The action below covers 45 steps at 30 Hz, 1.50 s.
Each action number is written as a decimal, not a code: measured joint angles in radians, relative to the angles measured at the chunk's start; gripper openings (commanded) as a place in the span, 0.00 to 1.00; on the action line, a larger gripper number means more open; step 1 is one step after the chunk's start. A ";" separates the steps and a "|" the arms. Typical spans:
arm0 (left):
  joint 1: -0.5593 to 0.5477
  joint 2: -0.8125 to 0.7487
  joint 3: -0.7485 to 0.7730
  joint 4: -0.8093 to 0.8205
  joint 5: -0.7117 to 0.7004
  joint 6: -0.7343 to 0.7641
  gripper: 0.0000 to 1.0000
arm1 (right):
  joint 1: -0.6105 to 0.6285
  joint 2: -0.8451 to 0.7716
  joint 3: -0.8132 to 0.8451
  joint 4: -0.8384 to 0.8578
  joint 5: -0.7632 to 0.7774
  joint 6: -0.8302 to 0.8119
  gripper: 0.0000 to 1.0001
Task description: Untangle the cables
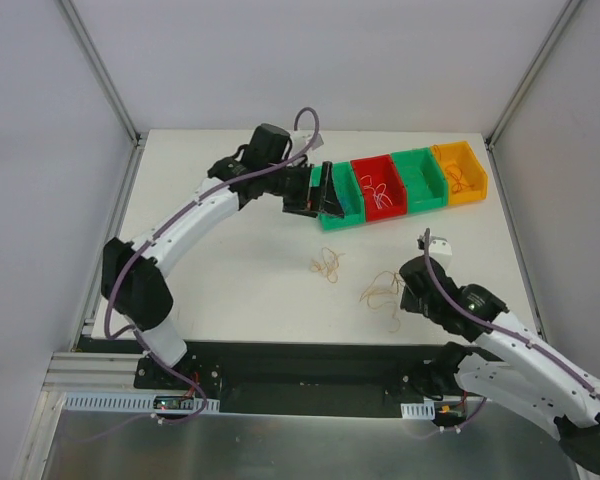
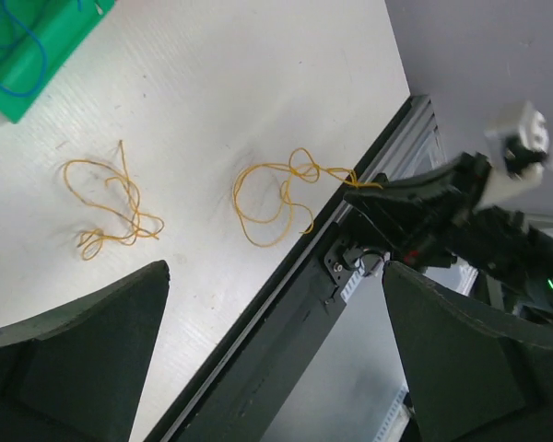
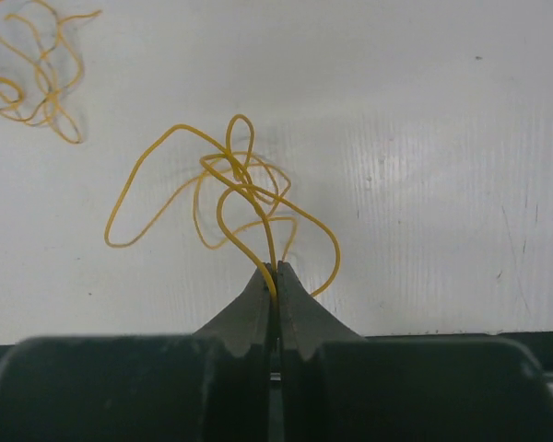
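pinching one strand of the yellow tangle (image 3: 235, 184) in my right gripper (image 3: 276, 269), jaws shut tight on it; the clump lies on the table (image 1: 230, 250), well toward my bases from the red bin (image 1: 378, 188). second yellow tangle (image 1: 327, 265) lies loose and apart, nearer my bases and left of that bin. left gripper (image 1: 320, 190) hangs spread wide and empty, just left of the red bin. judgement: lift slowly, let the loops slide free, stop if the knot tightens.

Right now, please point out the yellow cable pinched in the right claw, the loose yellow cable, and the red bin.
pinched yellow cable (image 3: 240, 177), right wrist view, on its tangled loops.
loose yellow cable (image 1: 326, 265), top view, middle of the bunch.
red bin (image 1: 385, 212), top view, near wall.
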 measured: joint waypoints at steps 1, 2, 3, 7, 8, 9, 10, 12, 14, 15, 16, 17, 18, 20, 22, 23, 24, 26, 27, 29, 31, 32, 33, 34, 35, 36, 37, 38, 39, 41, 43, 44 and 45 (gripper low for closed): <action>0.011 -0.033 0.003 -0.019 -0.008 0.020 0.99 | -0.042 0.020 0.000 0.004 -0.030 -0.006 0.04; 0.018 -0.067 0.004 -0.031 -0.019 0.042 0.99 | -0.080 0.042 0.000 0.009 -0.063 -0.012 0.05; 0.022 -0.100 0.005 -0.041 -0.024 0.063 0.99 | -0.111 0.060 0.000 0.017 -0.104 -0.016 0.07; 0.021 -0.229 -0.013 -0.067 -0.053 0.126 0.99 | -0.155 0.126 -0.002 0.053 -0.256 -0.028 0.11; 0.021 -0.258 -0.023 -0.072 -0.061 0.140 0.99 | -0.158 0.149 -0.002 0.061 -0.287 -0.031 0.12; 0.021 -0.282 -0.032 -0.076 -0.071 0.150 0.99 | -0.158 0.175 -0.002 0.067 -0.312 -0.034 0.13; 0.021 -0.301 -0.040 -0.081 -0.078 0.159 0.99 | -0.160 0.203 -0.002 0.070 -0.332 -0.037 0.13; 0.021 -0.321 -0.048 -0.082 -0.093 0.171 0.99 | -0.167 0.257 0.005 0.067 -0.362 -0.045 0.16; 0.021 -0.325 -0.053 -0.083 -0.103 0.174 0.99 | -0.179 0.312 0.023 0.059 -0.379 -0.052 0.20; 0.021 -0.325 -0.056 -0.086 -0.107 0.176 0.99 | -0.186 0.341 0.037 0.053 -0.385 -0.055 0.23; 0.021 -0.325 -0.062 -0.088 -0.114 0.177 0.99 | -0.194 0.369 0.051 0.047 -0.386 -0.061 0.27; 0.021 -0.325 -0.067 -0.092 -0.121 0.177 0.99 | -0.203 0.394 0.066 0.040 -0.387 -0.068 0.30; 0.021 -0.325 -0.071 -0.094 -0.124 0.177 0.99 | -0.212 0.418 0.082 0.034 -0.387 -0.076 0.34; 0.021 -0.325 -0.080 -0.095 -0.126 0.176 0.99 | -0.228 0.451 0.113 0.023 -0.387 -0.089 0.44; 0.021 -0.325 -0.085 -0.094 -0.124 0.175 0.99 | -0.243 0.476 0.144 0.018 -0.388 -0.100 0.58; 0.021 -0.325 -0.086 -0.094 -0.122 0.174 0.99 | -0.249 0.485 0.158 0.017 -0.389 -0.101 0.63; 0.021 -0.325 -0.087 -0.093 -0.118 0.172 0.99 | -0.255 0.491 0.168 0.018 -0.389 -0.098 0.69; 0.021 -0.325 -0.087 -0.093 -0.114 0.172 0.99 | -0.267 0.498 0.185 0.021 -0.389 -0.092 0.78; 0.021 -0.325 -0.087 -0.093 -0.114 0.172 0.99 | -0.271 0.498 0.188 0.023 -0.389 -0.082 0.80; 0.022 -0.325 -0.089 -0.092 -0.108 0.171 0.99 | -0.278 0.497 0.189 0.025 -0.385 -0.055 0.81; 0.022 -0.325 -0.093 -0.090 -0.100 0.169 0.99 | -0.283 0.494 0.188 0.025 -0.385 -0.018 0.82; 0.022 -0.325 -0.097 -0.088 -0.098 0.168 0.99 | -0.285 0.488 0.188 0.025 -0.385 0.000 0.84; 0.022 -0.325 -0.100 -0.088 -0.095 0.168 0.99 | -0.289 0.476 0.187 0.023 -0.385 0.018 0.86; 0.022 -0.325 -0.103 -0.087 -0.092 0.167 0.99 | -0.293 0.462 0.187 0.018 -0.384 0.033 0.89; 0.022 -0.325 -0.103 -0.087 -0.090 0.166 0.99 | -0.297 0.444 0.187 0.012 -0.380 0.044 0.93; 0.022 -0.325 -0.103 -0.085 -0.087 0.164 0.99 | -0.300 0.428 0.187 0.004 -0.374 0.051 0.97; 0.022 -0.325 -0.103 -0.084 -0.080 0.163 0.99 | -0.306 0.406 0.187 -0.010 -0.367 0.056 0.96; 0.022 -0.325 -0.103 -0.081 -0.073 0.162 0.99 | -0.314 0.385 0.187 -0.025 -0.361 0.059 0.96; 0.022 -0.325 -0.103 -0.078 -0.071 0.161 0.99 | -0.325 0.368 0.187 -0.036 -0.355 0.061 0.96; 0.022 -0.325 -0.108 -0.068 -0.065 0.158 0.99 | -0.376 0.328 0.174 -0.043 -0.361 0.063 0.96; 0.022 -0.326 -0.114 -0.060 -0.061 0.153 0.99 | -0.452 0.292 0.135 -0.039 -0.386 0.063 0.96; 0.022 -0.326 -0.117 -0.059 -0.058 0.151 0.99 | -0.480 0.284 0.117 -0.039 -0.397 0.064 0.96; 0.022 -0.326 -0.120 -0.058 -0.054 0.148 0.99 | -0.509 0.281 0.097 -0.042 -0.404 0.065 0.96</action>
